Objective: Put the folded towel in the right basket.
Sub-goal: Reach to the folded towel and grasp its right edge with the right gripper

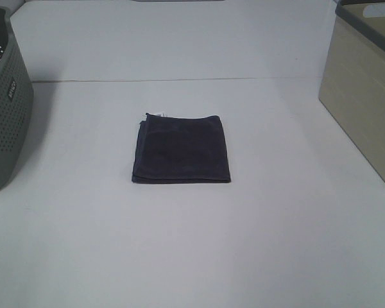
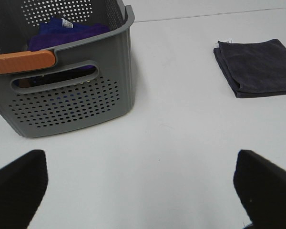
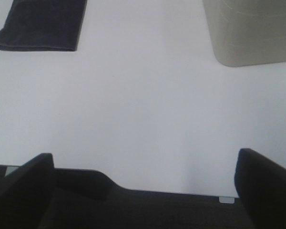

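A dark grey folded towel (image 1: 181, 149) lies flat in the middle of the white table. It also shows in the left wrist view (image 2: 258, 67) and in the right wrist view (image 3: 40, 24). The right basket (image 1: 366, 90) is beige and stands at the table's right edge; its rounded corner shows in the right wrist view (image 3: 250, 31). Neither arm appears in the exterior high view. My left gripper (image 2: 143, 186) is open and empty, far from the towel. My right gripper (image 3: 143, 183) is open and empty, also well away from the towel.
A grey perforated basket (image 1: 3, 102) stands at the left edge. In the left wrist view it (image 2: 71, 90) has an orange handle (image 2: 21, 62) and holds blue-purple cloth (image 2: 66, 31). The table's front edge (image 3: 133, 188) shows in the right wrist view.
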### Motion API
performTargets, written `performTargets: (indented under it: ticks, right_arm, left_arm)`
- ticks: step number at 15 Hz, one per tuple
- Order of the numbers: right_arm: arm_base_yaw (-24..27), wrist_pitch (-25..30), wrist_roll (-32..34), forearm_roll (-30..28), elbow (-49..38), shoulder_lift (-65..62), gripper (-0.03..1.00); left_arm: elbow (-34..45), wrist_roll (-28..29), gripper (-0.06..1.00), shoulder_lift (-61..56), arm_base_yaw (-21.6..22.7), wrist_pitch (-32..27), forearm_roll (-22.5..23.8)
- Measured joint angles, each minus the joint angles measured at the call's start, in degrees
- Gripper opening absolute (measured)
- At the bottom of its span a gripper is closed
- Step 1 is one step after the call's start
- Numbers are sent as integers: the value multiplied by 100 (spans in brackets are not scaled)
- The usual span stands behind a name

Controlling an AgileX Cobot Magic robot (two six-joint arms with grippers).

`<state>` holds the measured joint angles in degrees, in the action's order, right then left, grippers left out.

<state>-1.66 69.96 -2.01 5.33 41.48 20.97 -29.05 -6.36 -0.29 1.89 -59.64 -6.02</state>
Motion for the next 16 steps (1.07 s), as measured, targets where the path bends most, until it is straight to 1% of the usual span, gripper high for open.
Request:
performTargets:
  ticks: [2,4,6,7,8,9,11,12,13,15,16]
  right_arm:
    - [0,6,0,206,865,1266,98]
    - [0,0,0,281,1570,2286,98]
    - [0,-11,0,309,1965,3083,98]
    - [0,-17,-6,407,2057,3392,98]
    - [0,-138,-40,590,2063,3673,98]
    - [0,-372,-138,934,2068,3999,98]
    - [-6,-905,-561,1679,2103,4715,97]
    - [-92,-1123,-688,1868,2103,5071,96]
    - [-286,-1421,-751,1937,2108,5472,95]
    - [-951,-1982,-762,2023,2332,6325,95]
    - [-1083,-2074,-751,2080,2458,6578,95]
  left_arm:
    - [0,0,99,0,0,0,0]
    - [0,0,99,0,0,0,0]
    - [0,0,99,0,0,0,0]
    - [0,0,99,0,0,0,0]
    - [0,0,99,0,0,0,0]
    - [0,0,99,0,0,0,0]
    - [0,0,99,0,0,0,0]
    - [0,0,99,0,0,0,0]
    - [0,0,99,0,0,0,0]
    - [0,0,99,0,0,0,0]
    - [0,0,99,0,0,0,0]
